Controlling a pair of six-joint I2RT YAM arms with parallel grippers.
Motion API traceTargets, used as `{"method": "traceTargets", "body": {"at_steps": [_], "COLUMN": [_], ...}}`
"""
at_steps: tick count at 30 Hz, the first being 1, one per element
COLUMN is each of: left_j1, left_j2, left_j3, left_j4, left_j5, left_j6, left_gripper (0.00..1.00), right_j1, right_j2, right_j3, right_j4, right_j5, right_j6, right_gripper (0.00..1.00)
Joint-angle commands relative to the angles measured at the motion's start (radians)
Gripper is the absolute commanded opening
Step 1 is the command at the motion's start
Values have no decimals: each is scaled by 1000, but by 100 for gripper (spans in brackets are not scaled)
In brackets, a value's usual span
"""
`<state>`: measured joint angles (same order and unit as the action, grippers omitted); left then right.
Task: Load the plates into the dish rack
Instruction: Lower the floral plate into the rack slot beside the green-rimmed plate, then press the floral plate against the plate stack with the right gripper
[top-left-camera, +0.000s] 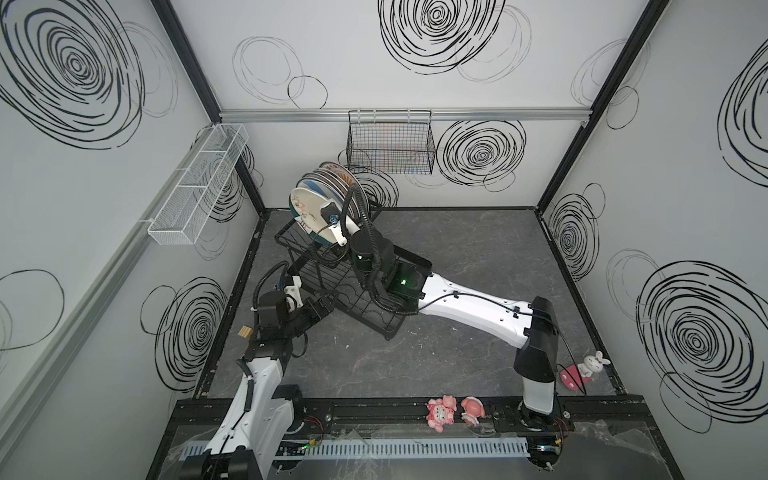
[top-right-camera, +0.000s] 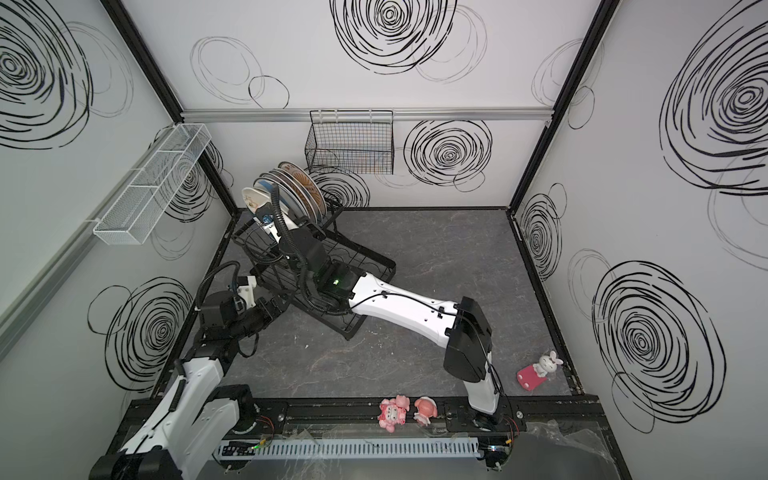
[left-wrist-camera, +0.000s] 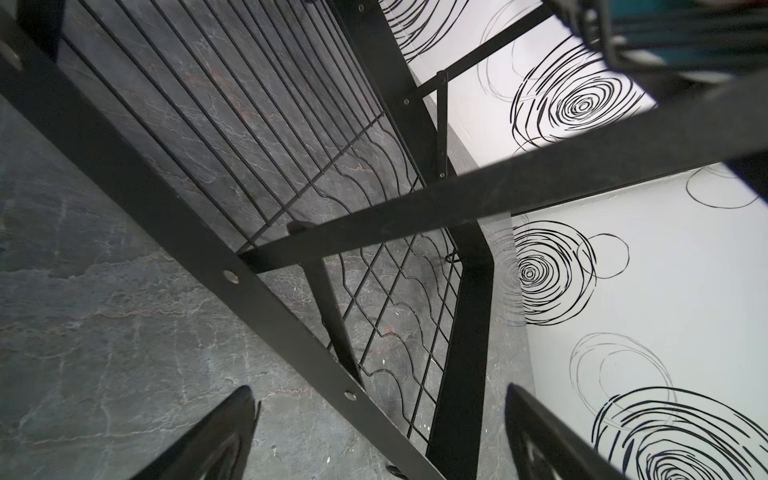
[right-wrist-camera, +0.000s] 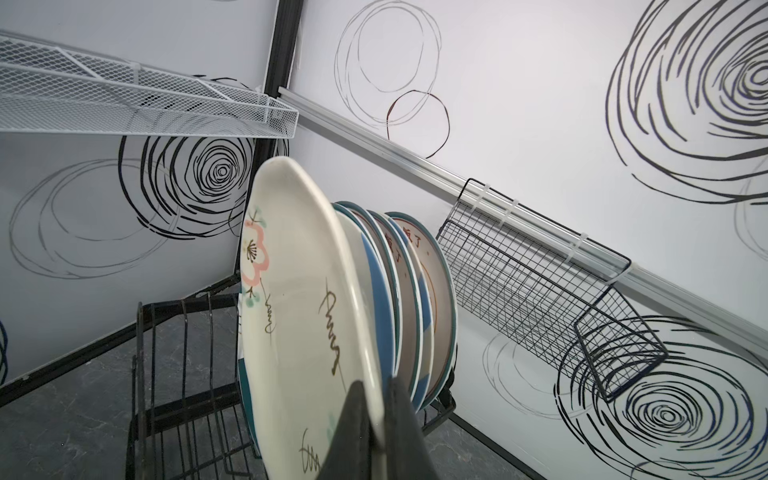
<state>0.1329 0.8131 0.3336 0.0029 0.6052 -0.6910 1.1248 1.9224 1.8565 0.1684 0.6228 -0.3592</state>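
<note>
Red Chinese characters (right-wrist-camera: 409, 233), the clearest reading "了", stand on the rearmost teal-rimmed plate (right-wrist-camera: 441, 316).

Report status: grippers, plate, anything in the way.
Right gripper shut on flower plate, on edge beside racked plates. Left gripper open astride dish rack rail. Nothing blocking seen.

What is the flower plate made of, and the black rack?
The flower plate looks like glazed ceramic: cream, smooth and slightly shiny, with painted drawings. The black rack looks like metal: thin wires and flat riveted bars with a matte dark coating. It could be steel, but I can't be sure.
</note>
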Motion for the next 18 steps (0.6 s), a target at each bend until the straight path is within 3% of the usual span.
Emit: {"method": "traceTargets", "body": {"at_steps": [1, 18], "left_j1": [8, 37], "left_j2": [3, -11], "left_j3": [22, 27], "left_j4": [52, 12], "left_j5": [13, -36], "left_j6": [18, 21], "left_gripper": [96, 96], "right_j1": [-5, -14], "right_j2": [-29, 62], "right_j3": [5, 83], "right_j4": [137, 111], "right_j5": [61, 54], "right_j6": [-26, -10], "right_gripper": [0, 0]}}
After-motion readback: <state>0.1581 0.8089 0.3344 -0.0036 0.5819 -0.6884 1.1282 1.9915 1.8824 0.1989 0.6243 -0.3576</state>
